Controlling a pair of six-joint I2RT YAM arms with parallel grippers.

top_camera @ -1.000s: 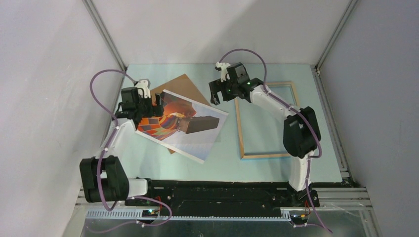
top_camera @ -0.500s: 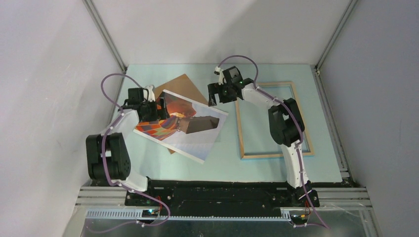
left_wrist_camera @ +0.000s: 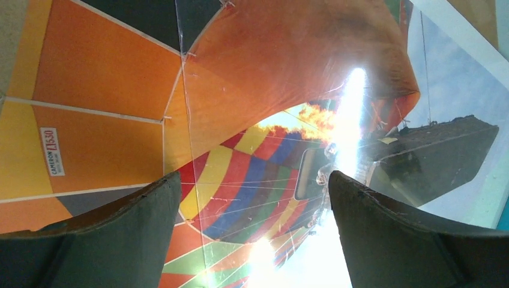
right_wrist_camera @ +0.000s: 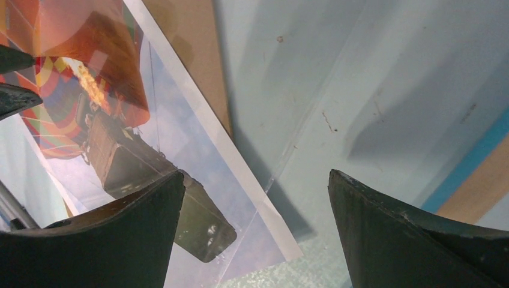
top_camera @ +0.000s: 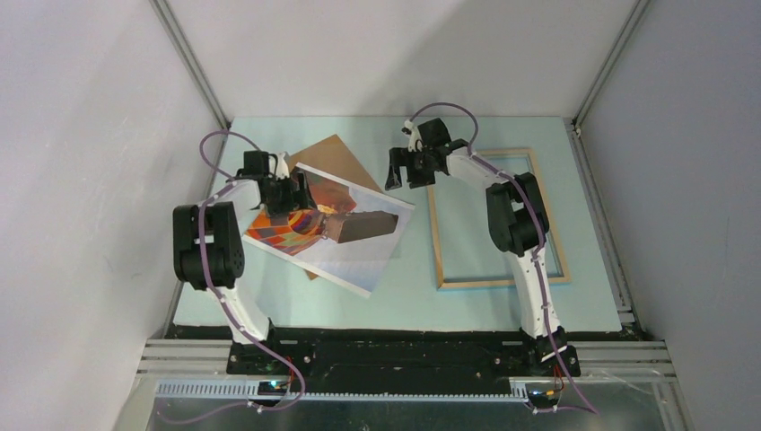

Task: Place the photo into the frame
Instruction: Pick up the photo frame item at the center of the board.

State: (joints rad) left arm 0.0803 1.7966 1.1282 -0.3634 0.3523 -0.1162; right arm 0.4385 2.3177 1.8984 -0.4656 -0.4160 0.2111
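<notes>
The photo (top_camera: pixel 334 226), a hot-air balloon print, lies tilted on the table left of centre, partly over a brown backing board (top_camera: pixel 334 153). The frame (top_camera: pixel 435 235) lies flat to its right, light wood side up, nothing inside it. My left gripper (top_camera: pixel 296 195) hovers open over the photo's balloon end; in the left wrist view the photo (left_wrist_camera: pixel 108 108) fills the space under that gripper (left_wrist_camera: pixel 253 180). My right gripper (top_camera: pixel 406 175) hangs open between photo and frame. In its wrist view it (right_wrist_camera: pixel 255 177) stands above the photo's (right_wrist_camera: pixel 180 138) corner, with the frame's (right_wrist_camera: pixel 480 186) rail at the right.
The pale blue table (top_camera: pixel 404 287) is boxed in by white walls on the left, back and right. The backing board (right_wrist_camera: pixel 186 48) pokes out from under the photo's far edge. Metal rails and the arm bases run along the near edge.
Both arms have folded their elbows up and toward the back. The left gripper has slid right, further over the photo. The right gripper has moved lower. Photo and frame have not moved.
</notes>
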